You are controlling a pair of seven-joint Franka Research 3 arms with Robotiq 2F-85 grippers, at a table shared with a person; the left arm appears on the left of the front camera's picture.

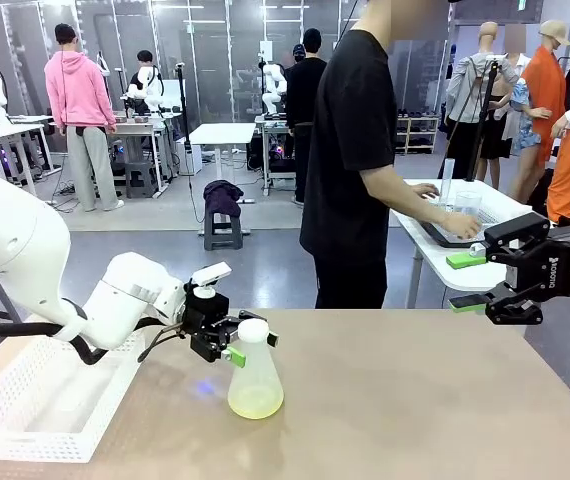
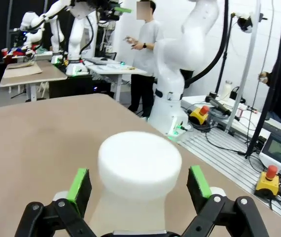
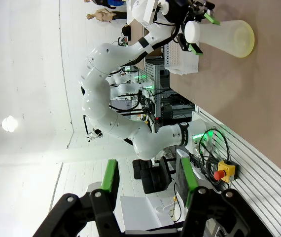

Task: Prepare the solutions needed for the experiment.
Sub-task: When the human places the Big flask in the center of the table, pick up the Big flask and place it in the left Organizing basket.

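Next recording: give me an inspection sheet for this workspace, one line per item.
Surface: tan table, bare apart from the items below.
Job's things: flask upright, a shallow yellow-green liquid layer at its bottom.
Clutter: white basket at the table's left edge.
Grippers: left hand open, its pads either side of the flask's neck, not touching; right hand raised at the right, partly open, holding nothing.
Cables: black cable along the left arm.
Surroundings: person in black at a side table beyond; others farther back.
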